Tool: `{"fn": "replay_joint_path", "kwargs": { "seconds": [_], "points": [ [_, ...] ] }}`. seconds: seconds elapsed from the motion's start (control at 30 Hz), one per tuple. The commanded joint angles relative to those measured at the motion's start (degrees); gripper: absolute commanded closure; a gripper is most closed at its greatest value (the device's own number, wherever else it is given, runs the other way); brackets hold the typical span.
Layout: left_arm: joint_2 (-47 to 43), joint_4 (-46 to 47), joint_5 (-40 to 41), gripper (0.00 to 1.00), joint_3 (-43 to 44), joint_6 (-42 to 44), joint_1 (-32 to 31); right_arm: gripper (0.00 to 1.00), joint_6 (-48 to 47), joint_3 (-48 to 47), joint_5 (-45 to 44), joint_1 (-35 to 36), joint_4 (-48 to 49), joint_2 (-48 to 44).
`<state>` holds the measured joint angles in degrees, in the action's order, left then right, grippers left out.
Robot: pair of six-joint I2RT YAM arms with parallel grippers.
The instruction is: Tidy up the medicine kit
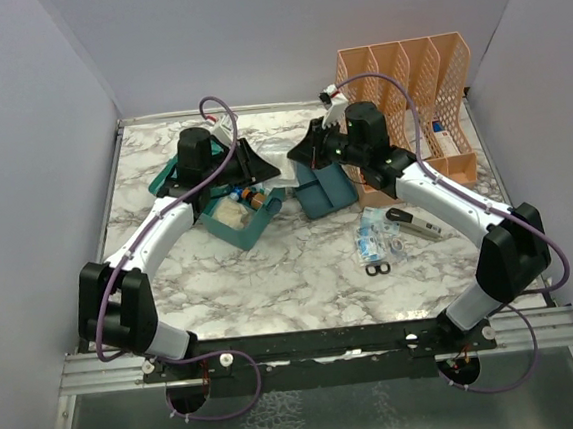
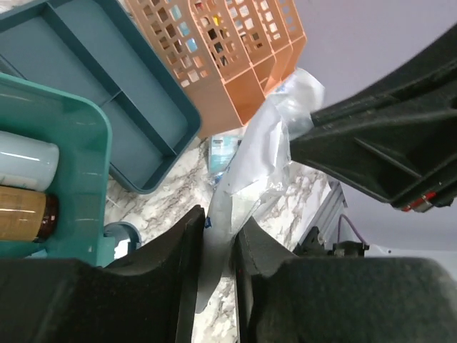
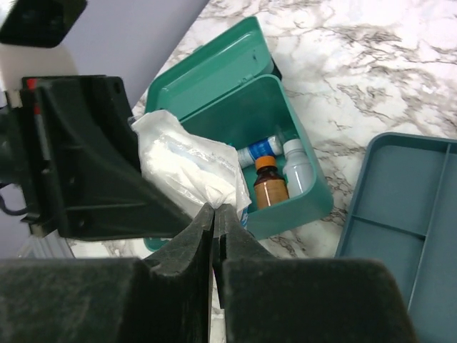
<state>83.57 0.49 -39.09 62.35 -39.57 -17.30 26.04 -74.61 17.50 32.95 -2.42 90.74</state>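
Left jaws and right jaws each clamped on an edge of one gauze packet (image 3: pixel 189 168), limp, probably slippery. Beyond it, mid-frame, the medicine kit (image 3: pixel 293 214) lies open on the surface (image 3: pixel 371 57): looks light and rigid; take its wall.

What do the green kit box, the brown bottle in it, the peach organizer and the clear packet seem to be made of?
Medicine kit: moulded teal plastic, smooth, slight sheen on rounded rims.
Brown bottle: translucent amber, glass or plastic, unclear.
Peach organizer: rigid plastic, moulded lattice holes.
Clear packet: thin crinkled film, likely plastic, white contents showing through.
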Motion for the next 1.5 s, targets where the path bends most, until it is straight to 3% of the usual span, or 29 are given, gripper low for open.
{"fn": "replay_joint_path", "kwargs": {
  "seconds": [0.0,0.17,0.27,0.5,0.77,0.9,1.3,1.47],
  "points": [
    [-0.7,1.8,3.7,0.81,0.6,-2.2,1.2,0.92,-1.0,-1.4,6.0,0.4,3.4,0.2],
    [-4.0,5.1,-0.2,0.88,-1.1,-2.2,4.7,0.46,4.5,1.5,10.2,-2.4,8.4,-3.2],
    [-5.6,10.2,-5.0,0.88,-2.2,-6.3,7.7,0.33,8.9,3.1,13.5,-3.3,12.7,-4.5],
    [-6.8,20.5,-11.1,0.88,-1.6,-16.6,8.1,0.32,23.5,5.1,21.8,-3.3,30.0,-1.1],
    [-7.3,25.0,-13.9,0.88,0.6,-21.9,8.2,0.35,30.2,4.3,24.4,-3.3,39.1,2.3],
    [-7.4,27.2,-14.2,0.88,0.6,-23.6,8.2,0.36,34.5,8.9,24.5,-3.3,49.9,3.0],
    [-7.8,28.9,-14.5,0.88,0.3,-24.6,8.1,0.33,33.8,11.8,14.2,-3.6,42.6,2.6],
    [-7.7,29.3,-14.7,0.88,0.2,-25.3,8.1,0.33,34.7,9.6,18.8,-3.9,45.3,4.5]
  ]
}}
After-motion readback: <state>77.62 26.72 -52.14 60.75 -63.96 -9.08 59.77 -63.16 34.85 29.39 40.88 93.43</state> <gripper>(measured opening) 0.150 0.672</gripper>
